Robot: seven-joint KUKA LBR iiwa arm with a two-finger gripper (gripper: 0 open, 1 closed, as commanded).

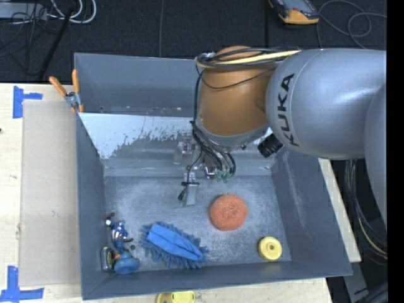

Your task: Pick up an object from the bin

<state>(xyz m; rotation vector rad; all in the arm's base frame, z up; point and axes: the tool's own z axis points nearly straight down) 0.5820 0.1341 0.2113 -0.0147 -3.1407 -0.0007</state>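
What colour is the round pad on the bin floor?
The round, rough-textured scouring pad is orange; the camera view shows it best.

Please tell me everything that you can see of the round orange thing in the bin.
The orange pad is a round disc with a rough, grainy surface, like a scouring sponge. It looks whole and lies flat on the floor of the bin, right of the middle. Nothing touches it. The tool hangs to its left, apart from it, and a yellow wheel lies apart from it, nearer the front right corner.
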